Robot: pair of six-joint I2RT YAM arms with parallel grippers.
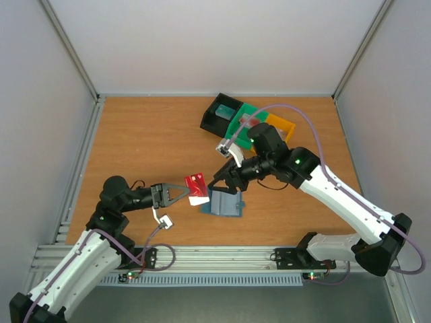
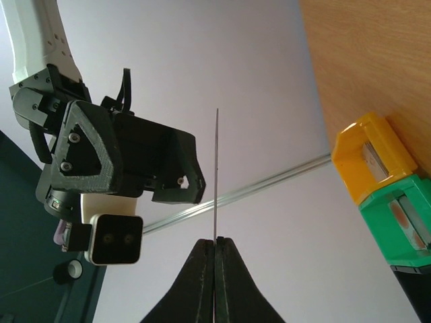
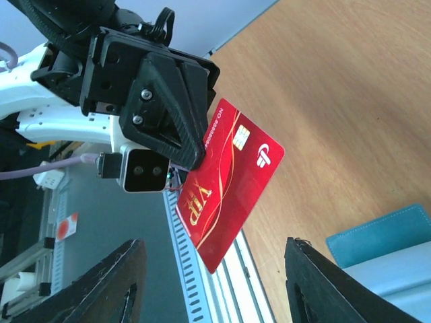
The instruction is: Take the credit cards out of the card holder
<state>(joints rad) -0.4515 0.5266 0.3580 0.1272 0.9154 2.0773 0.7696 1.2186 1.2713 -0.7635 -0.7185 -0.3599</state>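
Observation:
My left gripper (image 1: 183, 191) is shut on one edge of a red credit card (image 1: 196, 183) and holds it above the table, left of the card holder. From the left wrist the card (image 2: 217, 175) shows edge-on as a thin line rising from the closed tips (image 2: 216, 242). The light blue card holder (image 1: 225, 203) lies on the wood; only a corner (image 3: 387, 235) shows from the right wrist. My right gripper (image 1: 225, 185) hovers over the holder, open, facing the card (image 3: 232, 178), which it does not touch. Its fingers (image 3: 114, 282) stand wide apart.
Black (image 1: 219, 114), green (image 1: 246, 121) and orange (image 1: 281, 126) bins stand in a row at the back right of the table. The slotted metal rail (image 1: 222, 259) runs along the near edge. Grey walls close in both sides and the back.

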